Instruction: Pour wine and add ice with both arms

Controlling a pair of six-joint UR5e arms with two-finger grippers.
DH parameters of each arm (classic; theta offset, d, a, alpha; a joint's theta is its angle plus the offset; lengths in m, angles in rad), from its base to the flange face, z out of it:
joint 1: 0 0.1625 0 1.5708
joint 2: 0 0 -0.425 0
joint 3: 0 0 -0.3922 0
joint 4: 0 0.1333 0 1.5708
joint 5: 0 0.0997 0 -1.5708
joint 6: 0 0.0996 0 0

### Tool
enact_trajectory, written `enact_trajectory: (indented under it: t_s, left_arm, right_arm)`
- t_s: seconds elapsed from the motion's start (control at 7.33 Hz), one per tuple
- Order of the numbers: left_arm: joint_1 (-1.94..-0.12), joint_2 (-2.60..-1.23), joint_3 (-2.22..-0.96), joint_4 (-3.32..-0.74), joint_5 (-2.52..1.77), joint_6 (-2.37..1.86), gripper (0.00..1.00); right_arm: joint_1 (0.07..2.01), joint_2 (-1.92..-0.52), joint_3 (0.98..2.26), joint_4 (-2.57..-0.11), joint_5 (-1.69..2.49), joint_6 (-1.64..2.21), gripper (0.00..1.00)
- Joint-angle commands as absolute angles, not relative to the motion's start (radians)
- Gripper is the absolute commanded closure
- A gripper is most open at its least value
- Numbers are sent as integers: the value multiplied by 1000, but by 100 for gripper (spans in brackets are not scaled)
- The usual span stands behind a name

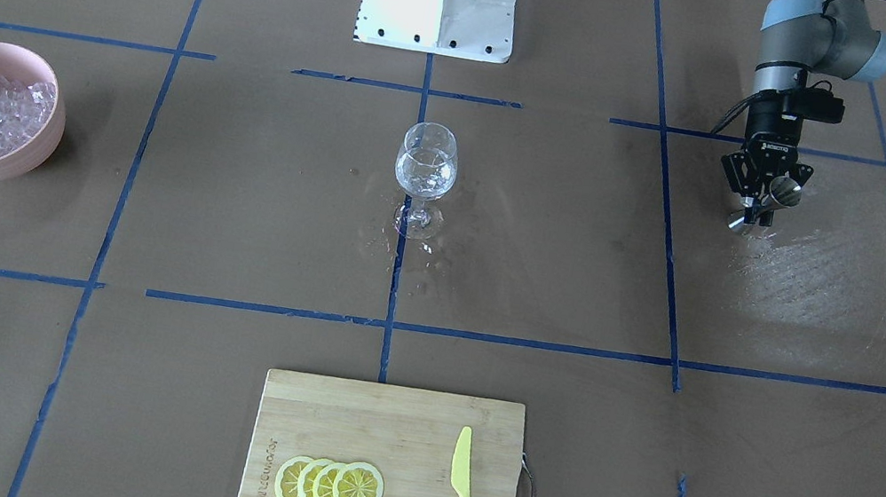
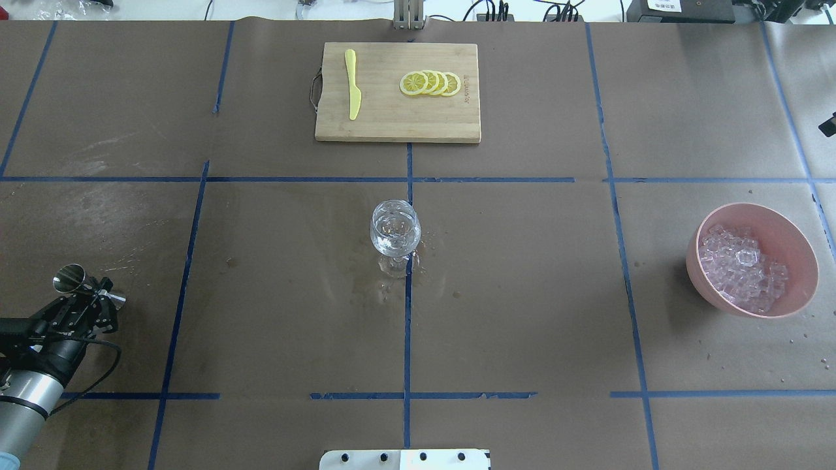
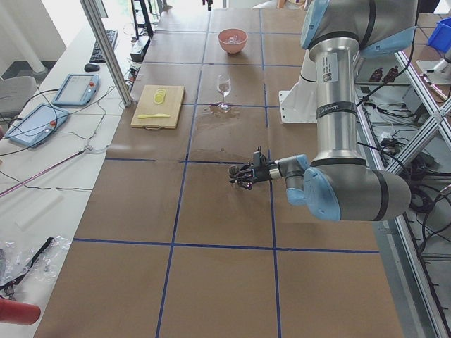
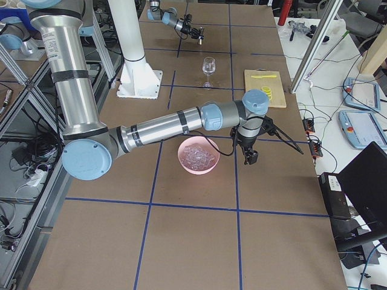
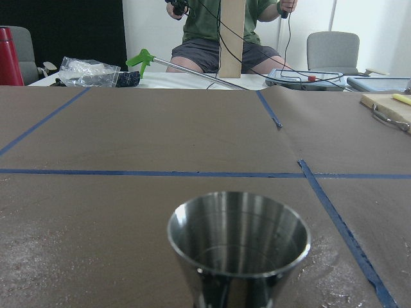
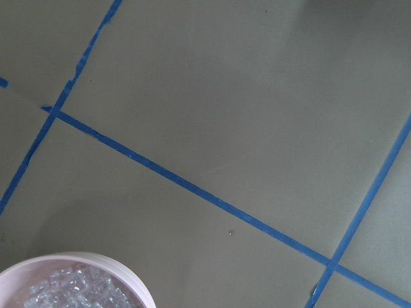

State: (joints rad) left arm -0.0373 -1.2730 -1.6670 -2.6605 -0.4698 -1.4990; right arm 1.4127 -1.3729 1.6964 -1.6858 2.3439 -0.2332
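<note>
Left gripper (image 2: 95,292) clamped on the waist of a steel jigger (image 2: 70,277) at 8 o'clock; the ice (image 2: 744,271) lies at 3 o'clock.
The wine (image 1: 423,178) sits water-clear in the stemmed glass (image 2: 394,219) at the tabletop's (image 2: 522,294) centre, fragile and probably top-heavy. The cubes, heaped in a pink bowl (image 2: 793,238), look hard, slick and loose, best pinched off the top. The right gripper (image 4: 250,156) hangs just beside the bowl; whether it is open cannot be told.

Brown papered table (image 2: 522,294), blue tape grid (image 2: 407,339), grey chair (image 5: 332,48)
</note>
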Motion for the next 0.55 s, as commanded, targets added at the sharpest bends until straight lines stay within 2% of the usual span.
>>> enact_trajectory:
  t_s: [0.0,0.14,0.41]
  left_arm:
    - [-37,-1272,-1667,-2666,-471,-1491,31]
    - [-35,-1272,-1667,-2665,-471,-1485,3]
    - [-34,-1272,-1667,-2665,-471,-1483,0]
  right_arm:
    - [1413,-1373,1697,-1686,2344,-233,0]
    - [1413,-1373,1697,-1686,2344,-233,0]
    - [1413,-1376,1698,-1686,2345,-233,0]
